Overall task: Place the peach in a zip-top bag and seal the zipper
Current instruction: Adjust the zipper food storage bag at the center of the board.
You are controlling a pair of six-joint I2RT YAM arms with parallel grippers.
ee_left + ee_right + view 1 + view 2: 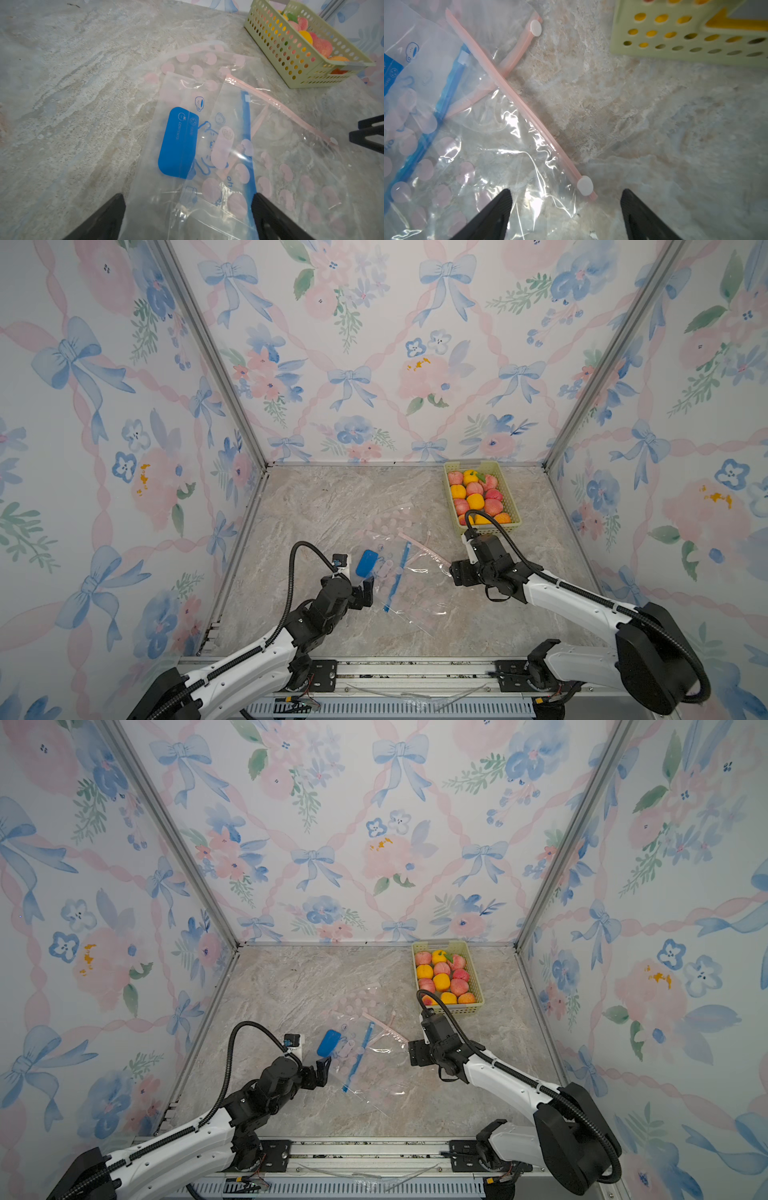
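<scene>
Several clear zip-top bags lie overlapped mid-table. One has a blue label [178, 143] and a blue zipper [397, 576]. Another has pink dots and a pink zipper [529, 118] with a white slider [585, 185] at its near end. The peaches [493, 506] sit among oranges in the basket [510, 497] at the back right. My left gripper [188, 197] hangs open over the near end of the blue-label bag, its fingers astride the plastic. My right gripper [566, 192] is open just above the pink-zipper bag's corner, beside the slider. Neither holds anything.
The pale green perforated basket [276, 43] stands near the back wall, just beyond my right gripper [459, 572]. Patterned walls and metal posts enclose the marble tabletop on three sides. Bare marble lies left of the bags.
</scene>
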